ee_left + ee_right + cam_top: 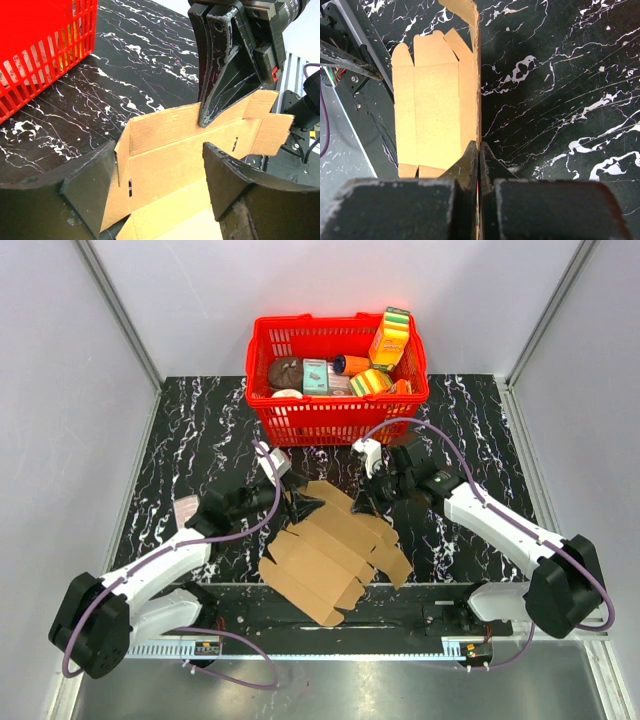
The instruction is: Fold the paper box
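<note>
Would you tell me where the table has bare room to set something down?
Bare tabletop lies left of the red basket, at the far-left corner, and right of it, at the far-right corner. The middle is crowded: paper box, left gripper, right gripper.

The left claw (159,146) sits spread around the paper box (167,167), the right claw (206,120) pinching its raised far edge, a red basket (42,52) to its left.

paper box (328,552) | brown die-cut cardboard | mostly flat | far panel upright
</note>
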Robot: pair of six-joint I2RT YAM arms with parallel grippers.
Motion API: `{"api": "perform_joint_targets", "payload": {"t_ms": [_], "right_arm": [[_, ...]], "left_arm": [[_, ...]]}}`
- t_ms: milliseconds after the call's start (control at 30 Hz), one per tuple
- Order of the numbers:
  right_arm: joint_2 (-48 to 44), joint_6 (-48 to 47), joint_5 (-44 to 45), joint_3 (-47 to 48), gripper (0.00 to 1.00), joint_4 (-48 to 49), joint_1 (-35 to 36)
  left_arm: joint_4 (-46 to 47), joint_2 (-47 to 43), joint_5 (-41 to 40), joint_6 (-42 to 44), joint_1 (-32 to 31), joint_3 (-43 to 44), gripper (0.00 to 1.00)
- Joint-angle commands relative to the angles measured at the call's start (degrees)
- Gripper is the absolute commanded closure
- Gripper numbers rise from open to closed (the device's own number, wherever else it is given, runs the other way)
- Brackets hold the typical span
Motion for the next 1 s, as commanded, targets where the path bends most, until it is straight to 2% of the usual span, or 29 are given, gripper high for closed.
{"api": "perform_joint_targets", "payload": {"t_ms": [0,133,233,500,733,967], "right_arm": [[-2.2,2.0,1.9,0.8,1.0,2.8,0.4],[-2.8,2.2,1.9,0.5,1.0,2.7,0.6],[-2.9,2.1,2.0,0.5,1.0,2.6,0.6],[-2.9,2.2,3.6,0.1,1.0,2.7,0.9],[-2.3,4.8,6.6,0.1,1.0,3.4,1.0],[-2.3,5.8,6.9,0.4,1.0,4.2,1.3]], "left_arm": [[5.6,1.2,-0.5,-2.2,0.0,1.5,0.25],[8.1,3.2,-0.7,-4.0,0.0,1.2,0.23],[10.9,4.9,0.2,-5.5,0.0,1.0,0.29],[15.7,7.0,3.0,-9.4,-0.1,0.6,0.51],[15.1,4.8,1.6,-10.0,-1.1,-1.4,0.52],[16.7,7.4,1.7,-10.5,-1.9,-2.2,0.52]]}}
